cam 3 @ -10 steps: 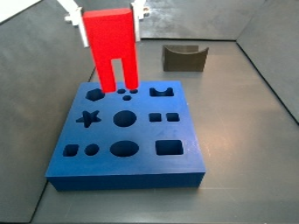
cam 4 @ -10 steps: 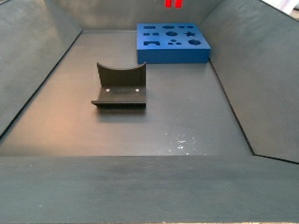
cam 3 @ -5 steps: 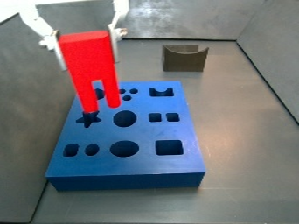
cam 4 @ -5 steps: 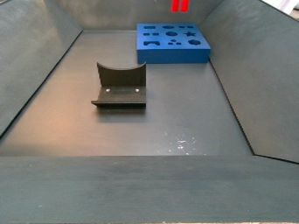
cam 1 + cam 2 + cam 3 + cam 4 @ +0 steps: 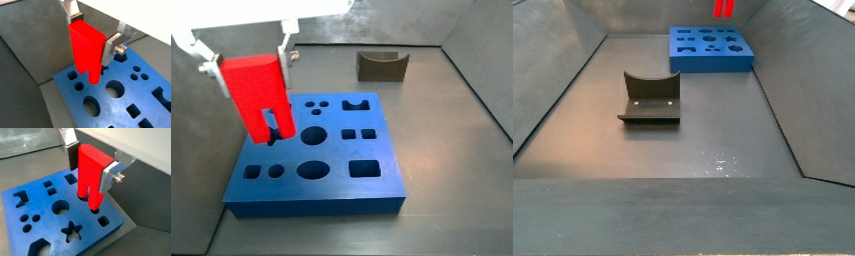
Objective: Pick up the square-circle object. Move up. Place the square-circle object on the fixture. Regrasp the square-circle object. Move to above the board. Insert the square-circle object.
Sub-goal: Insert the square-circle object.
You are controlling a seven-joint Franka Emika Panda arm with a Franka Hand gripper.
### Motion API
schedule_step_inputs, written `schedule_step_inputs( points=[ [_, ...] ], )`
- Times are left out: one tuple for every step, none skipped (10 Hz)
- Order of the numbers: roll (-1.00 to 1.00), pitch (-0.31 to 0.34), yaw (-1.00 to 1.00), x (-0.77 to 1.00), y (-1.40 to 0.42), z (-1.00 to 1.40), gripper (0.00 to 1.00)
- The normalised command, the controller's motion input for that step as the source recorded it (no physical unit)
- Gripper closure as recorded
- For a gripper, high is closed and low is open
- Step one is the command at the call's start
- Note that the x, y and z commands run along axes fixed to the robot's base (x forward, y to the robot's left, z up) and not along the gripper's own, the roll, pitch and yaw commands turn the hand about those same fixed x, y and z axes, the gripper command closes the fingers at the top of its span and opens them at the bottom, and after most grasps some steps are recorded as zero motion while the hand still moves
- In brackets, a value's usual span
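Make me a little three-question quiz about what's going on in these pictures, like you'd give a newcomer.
1. True or false: the gripper is shut on the red block.
2. Which way do the red block's two prongs point? A) up at the ceiling B) down toward the blue board C) sideways at the wall
3. Fill in the missing word: the dark fixture has _____ resting in its notch.

Key
1. True: in both wrist views the silver fingers press on opposite sides of the block.
2. B: the prongs hang over the board's cut-outs.
3. Nothing: it stands apart from the board on the grey floor.
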Motion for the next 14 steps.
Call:
schedule_step_inputs(
  points=[
    [0.0, -0.053, 0.0, -0.15, -0.07, -0.18, 1.0],
    [0.01, -0.116, -0.05, -0.27, -0.11, -0.29, 1.0],
    [0.02, -0.11, -0.05, -0.27, -0.17, -0.28, 1.0],
    [0.01, -0.103, -0.05, -0.21, -0.19, -0.27, 1.0],
    [0.01, -0.084, -0.07, -0.1, -0.21, -0.21, 1.0],
    [0.01, -0.06, -0.06, -0.04, -0.2, -0.17, 1.0],
    [0.0, -0.033, 0.0, 0.0, -0.13, -0.06, 1.0],
    [0.0, -0.056, 0.0, 0.02, -0.16, -0.16, 1.0],
    [0.0, -0.084, 0.0, 0.0, -0.13, -0.22, 1.0],
    [0.0, -0.067, 0.0, 0.0, -0.1, -0.2, 1.0],
    [0.0, -0.009, 0.0, 0.0, 0.0, -0.01, 1.0],
    [0.0, 0.0, 0.0, 0.0, 0.0, -0.04, 1.0],
    [0.0, -0.003, 0.03, 0.1, 0.0, -0.2, 1.0],
    [0.01, -0.021, 0.01, 0.12, 0.0, -0.26, 1.0]
  ],
)
